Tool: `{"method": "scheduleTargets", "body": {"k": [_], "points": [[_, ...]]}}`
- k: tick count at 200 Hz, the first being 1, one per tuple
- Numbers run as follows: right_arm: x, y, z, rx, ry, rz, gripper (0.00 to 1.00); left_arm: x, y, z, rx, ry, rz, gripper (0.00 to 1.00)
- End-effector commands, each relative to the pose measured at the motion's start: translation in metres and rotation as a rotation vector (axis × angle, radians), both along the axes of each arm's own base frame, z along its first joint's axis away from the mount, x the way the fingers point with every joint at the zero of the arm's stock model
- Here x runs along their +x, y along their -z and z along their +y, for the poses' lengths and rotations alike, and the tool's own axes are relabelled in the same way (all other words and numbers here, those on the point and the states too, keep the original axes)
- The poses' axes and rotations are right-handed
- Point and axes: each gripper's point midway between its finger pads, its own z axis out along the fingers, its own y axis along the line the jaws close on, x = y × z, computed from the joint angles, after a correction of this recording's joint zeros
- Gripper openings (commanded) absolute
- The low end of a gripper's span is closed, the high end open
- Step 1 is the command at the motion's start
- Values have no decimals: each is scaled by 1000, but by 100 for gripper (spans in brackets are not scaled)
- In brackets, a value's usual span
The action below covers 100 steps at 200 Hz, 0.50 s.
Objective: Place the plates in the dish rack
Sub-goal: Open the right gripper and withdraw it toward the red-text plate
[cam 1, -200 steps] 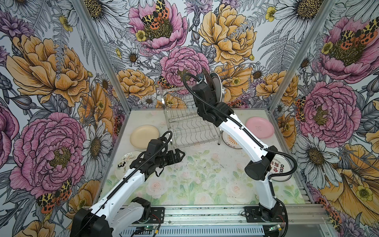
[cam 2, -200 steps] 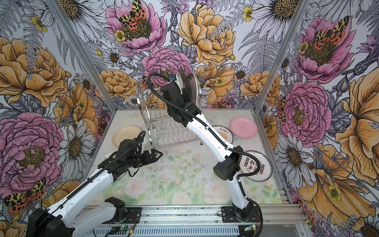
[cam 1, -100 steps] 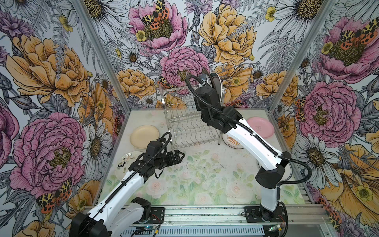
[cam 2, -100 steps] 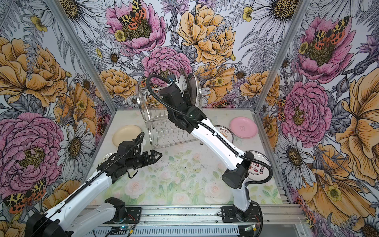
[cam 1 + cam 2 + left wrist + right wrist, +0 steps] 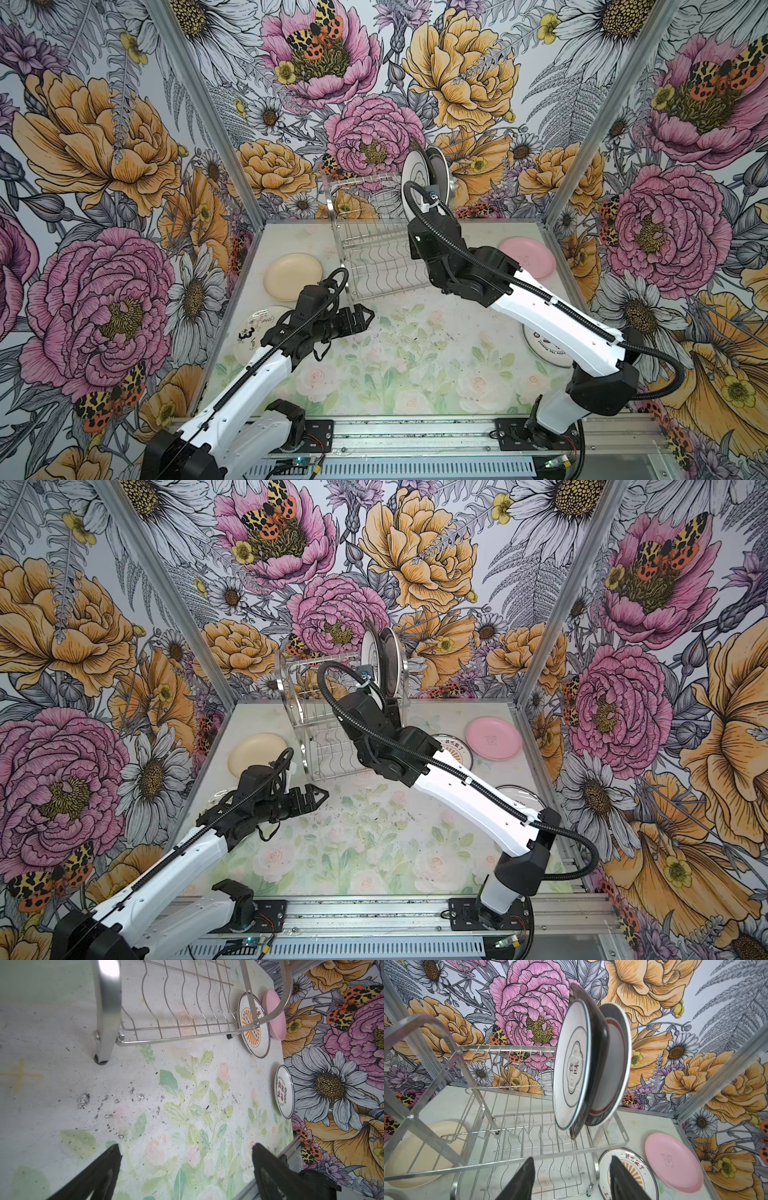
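Three in, by my count! On the rack, at the right end of the top tier in both top views, stand the teal-rim plate, the black plate and a red-rim plate. All three are on edge, packed close and leaning a little. The lower tier's wavy slots are bare, every one I can see.

My right pincer sits up by that top tier, near the teal-rim plate, jaws apart with nothing between them. So that plate stands on the wires, not in my grip. My left pincer hangs low over the table near the rack's front leg, jaws spread wide, empty too.

What's left? Five on the table, all lying flat.
- The cream plate is left of the rack.
- A marked plate is half hidden under my left arm.
- The sunburst plate is right of the rack, close to its foot.
- The pink plate is just beyond the sunburst plate.
- A red-lettered plate is nearer the right wall, partly under my right arm in the top views.

I'd call it a bit under halfway. There's plenty of room: most of the top tier and the whole bottom one. If more plates hide behind my arms, I can't tell.
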Motion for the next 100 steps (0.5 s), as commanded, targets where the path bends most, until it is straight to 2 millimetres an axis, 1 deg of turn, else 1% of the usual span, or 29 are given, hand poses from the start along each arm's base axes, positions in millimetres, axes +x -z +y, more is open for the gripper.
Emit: {"method": "scheduleTargets", "body": {"k": [1,18,41,55,58,61,81,100], "points": [[-19,16,-27,111,41,61,58,2,-6,-2,11,21,-43,99],[-30,38,-48,151,72,115,58,0,-5,-4,9,34,-41,99],[-42,69,-82,239,130,191,59,-1,-3,-6,10,51,-33,98],[-46,90,-108,284,180,240,59,0,-3,-8,6,56,-28,98],[-48,96,-109,289,180,254,60,0,-3,-8,6,57,-28,99],[-47,99,-121,301,211,258,60,1,-4,-8,5,57,-28,99],[-52,129,-156,341,280,324,63,3,-7,-10,6,64,-30,99],[-55,150,-187,365,345,378,67,4,-10,-12,2,67,-32,99]]}}
